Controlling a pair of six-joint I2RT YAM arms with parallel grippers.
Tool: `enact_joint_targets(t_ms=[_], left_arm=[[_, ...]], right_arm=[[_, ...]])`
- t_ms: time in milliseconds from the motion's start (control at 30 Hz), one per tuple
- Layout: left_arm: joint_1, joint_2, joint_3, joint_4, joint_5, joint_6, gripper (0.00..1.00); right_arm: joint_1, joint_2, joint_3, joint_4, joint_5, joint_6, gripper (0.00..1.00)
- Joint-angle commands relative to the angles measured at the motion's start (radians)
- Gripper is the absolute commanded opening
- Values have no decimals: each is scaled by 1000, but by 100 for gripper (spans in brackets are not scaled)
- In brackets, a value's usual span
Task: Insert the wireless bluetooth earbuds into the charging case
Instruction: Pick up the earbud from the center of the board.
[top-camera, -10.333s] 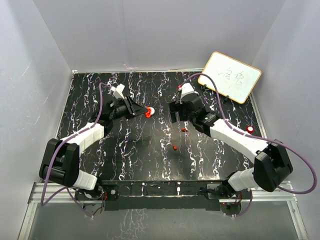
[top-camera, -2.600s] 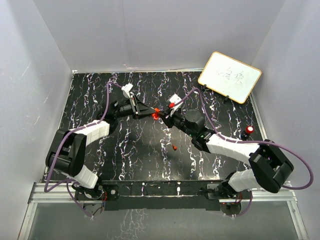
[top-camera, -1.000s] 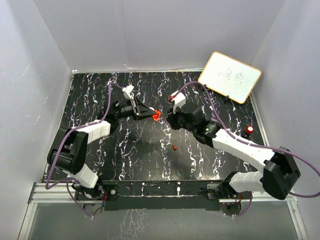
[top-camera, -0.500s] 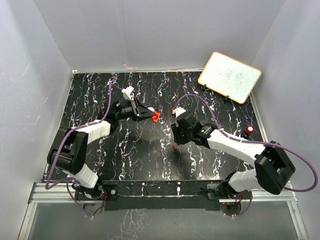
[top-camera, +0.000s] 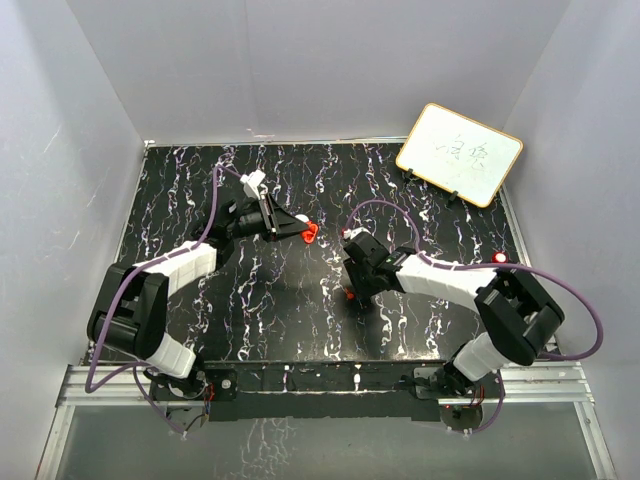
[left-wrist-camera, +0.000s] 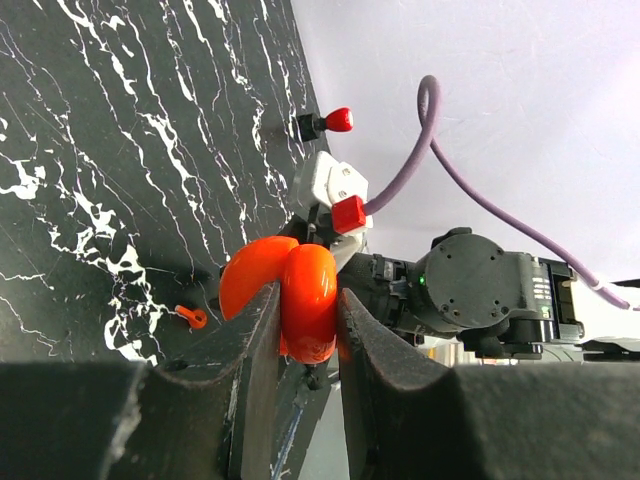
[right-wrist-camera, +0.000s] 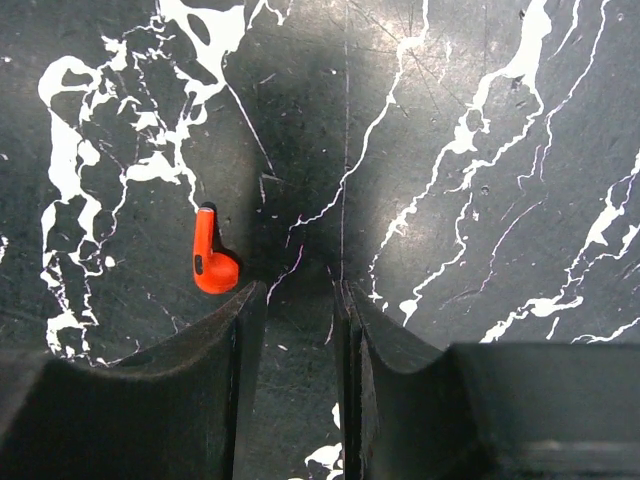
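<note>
My left gripper (top-camera: 300, 230) is shut on the red charging case (top-camera: 309, 232) and holds it above the middle of the table. In the left wrist view the case (left-wrist-camera: 290, 295) sits pinched between the two black fingers, its lid swung open to the left. One red earbud (top-camera: 349, 295) lies on the black marbled table. My right gripper (top-camera: 353, 284) points down just above it. In the right wrist view the earbud (right-wrist-camera: 212, 264) lies just past the left fingertip (right-wrist-camera: 245, 310), outside the gap. That gripper (right-wrist-camera: 298, 298) is open with only bare table between its fingers.
A small whiteboard (top-camera: 460, 152) leans at the back right corner. A red knob on a black post (top-camera: 498, 259) stands at the right, also seen as the knob (left-wrist-camera: 338, 120) in the left wrist view. Grey walls close in three sides of the table (top-camera: 200, 180).
My right arm has drawn back from the case and come down toward the near side, over the earbud on the table, with its fingers closing partway. The left gripper has stayed put with the case.
</note>
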Motion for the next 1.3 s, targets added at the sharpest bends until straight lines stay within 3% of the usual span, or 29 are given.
enact_joint_targets(t_ms=[0, 900, 1267], left_arm=[[12, -57, 8, -18, 16, 9, 0], [46, -75, -5, -23, 35, 10, 0], [55, -79, -23, -7, 38, 1, 0]], right_arm=[[3, 15, 25, 31, 36, 17, 31], [108, 120, 122, 73, -21, 56, 30], [121, 83, 142, 69, -3, 41, 31]])
